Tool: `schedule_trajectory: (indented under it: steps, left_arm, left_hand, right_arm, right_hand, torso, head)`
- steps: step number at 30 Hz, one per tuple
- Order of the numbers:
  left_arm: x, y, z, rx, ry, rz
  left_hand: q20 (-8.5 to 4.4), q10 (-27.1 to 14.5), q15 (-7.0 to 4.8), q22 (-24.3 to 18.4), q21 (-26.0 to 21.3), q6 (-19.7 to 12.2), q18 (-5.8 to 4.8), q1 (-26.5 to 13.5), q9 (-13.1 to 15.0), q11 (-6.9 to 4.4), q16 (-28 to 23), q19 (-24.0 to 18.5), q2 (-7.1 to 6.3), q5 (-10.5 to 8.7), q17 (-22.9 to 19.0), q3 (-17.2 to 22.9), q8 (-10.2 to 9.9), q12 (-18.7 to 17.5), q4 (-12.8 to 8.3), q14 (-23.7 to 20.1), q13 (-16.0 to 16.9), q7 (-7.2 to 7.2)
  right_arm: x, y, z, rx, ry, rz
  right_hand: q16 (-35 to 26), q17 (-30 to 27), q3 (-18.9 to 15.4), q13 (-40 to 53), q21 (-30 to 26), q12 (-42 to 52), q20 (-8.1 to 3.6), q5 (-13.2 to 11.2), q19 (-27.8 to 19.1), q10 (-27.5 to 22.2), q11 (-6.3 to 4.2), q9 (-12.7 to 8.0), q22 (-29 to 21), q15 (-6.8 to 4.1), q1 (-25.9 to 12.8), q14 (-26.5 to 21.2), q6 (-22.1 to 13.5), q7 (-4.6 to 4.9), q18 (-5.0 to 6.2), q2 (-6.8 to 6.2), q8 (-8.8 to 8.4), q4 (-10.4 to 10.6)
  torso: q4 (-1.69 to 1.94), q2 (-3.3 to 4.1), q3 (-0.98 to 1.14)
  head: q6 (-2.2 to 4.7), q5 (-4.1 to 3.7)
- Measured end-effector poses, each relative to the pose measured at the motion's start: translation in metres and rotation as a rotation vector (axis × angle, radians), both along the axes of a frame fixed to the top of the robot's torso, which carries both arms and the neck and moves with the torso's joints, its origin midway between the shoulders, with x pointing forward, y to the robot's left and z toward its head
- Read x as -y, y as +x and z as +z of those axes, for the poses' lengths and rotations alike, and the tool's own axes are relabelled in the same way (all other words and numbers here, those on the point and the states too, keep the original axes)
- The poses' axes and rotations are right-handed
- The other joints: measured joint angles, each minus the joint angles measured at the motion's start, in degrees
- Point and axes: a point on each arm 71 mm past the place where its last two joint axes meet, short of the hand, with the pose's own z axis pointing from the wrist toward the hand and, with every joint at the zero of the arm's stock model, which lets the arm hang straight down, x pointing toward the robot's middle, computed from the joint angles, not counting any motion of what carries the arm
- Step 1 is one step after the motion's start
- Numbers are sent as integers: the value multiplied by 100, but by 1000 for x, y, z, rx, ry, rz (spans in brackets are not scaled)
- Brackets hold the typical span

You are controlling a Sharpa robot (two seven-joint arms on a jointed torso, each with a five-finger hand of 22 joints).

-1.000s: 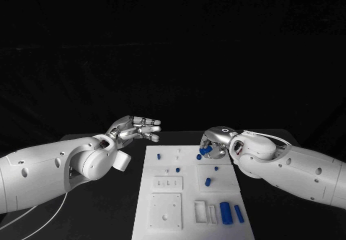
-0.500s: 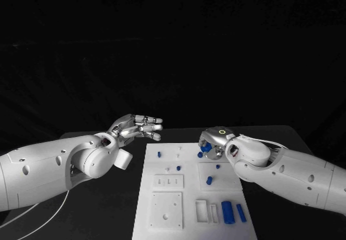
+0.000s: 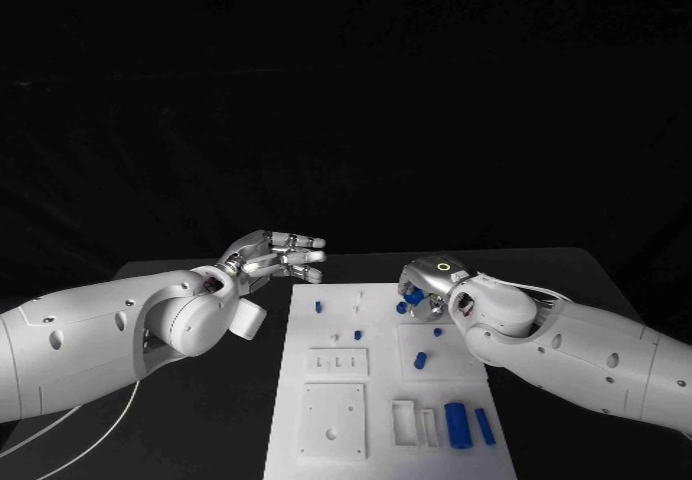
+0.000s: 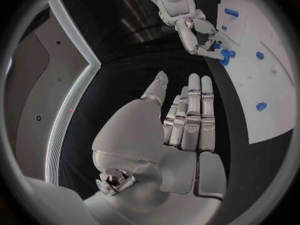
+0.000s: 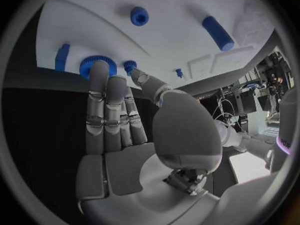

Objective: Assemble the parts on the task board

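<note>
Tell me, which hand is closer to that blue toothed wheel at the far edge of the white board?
The right hand: its fingertips are just above the blue gear at the task board's far right corner. The left hand hovers open beyond the board's far left corner, well apart.

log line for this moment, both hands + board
left hand: open, beside task board, holding nothing | right hand: fingertips just above blue gear at board's far right | grasp: not yet

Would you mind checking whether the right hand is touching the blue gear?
Not yet touching. The right wrist view shows the right hand with a fingertip just over the blue gear.
</note>
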Motion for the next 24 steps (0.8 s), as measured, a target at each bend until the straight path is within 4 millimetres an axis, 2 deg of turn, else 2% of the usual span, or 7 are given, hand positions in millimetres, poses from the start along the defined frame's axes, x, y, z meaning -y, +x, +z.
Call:
schedule_trajectory:
  steps: [10,16,24]
  left_arm:
    - [-2,1,-1,-8,7,5]
    - [-3,2,-1,-13,12,11]
    - [-3,3,-2,-18,17,14]
  left_hand:
    - [0,0,0,-14,0,0,0,22,0,0,0,0,22,0,0,0,0,0,0,0,0,0]
    - [0,-20,0,-27,0,-49,0,22,1,20,0,0,22,0,1,0,0,0,0,0,0,11]
    - [0,-61,0,-34,0,-89,0,22,-5,20,0,-1,22,0,1,-16,0,0,-16,0,-1,12]
  right_arm:
    - [0,-1,-7,-12,-1,3]
    - [-2,-2,-8,-15,0,8]
    - [-2,-2,-10,-19,-1,8]
  right_hand:
    - [68,0,15,0,-52,0,0,0,0,1,-1,0,157,-1,0,0,0,0,-2,0,0,15]
    - [112,0,52,0,-75,0,0,-22,0,123,-41,13,233,-21,0,-20,85,-25,-4,0,0,22]
    - [161,0,136,1,-110,0,-21,-66,22,184,-62,18,343,-41,-34,-40,147,-46,-31,34,0,100]
  torso:
    - [34,60,-3]
    - [42,86,3]
    - [55,115,10]
  head:
    - [-7,-20]
    - [40,22]
    - [69,14]
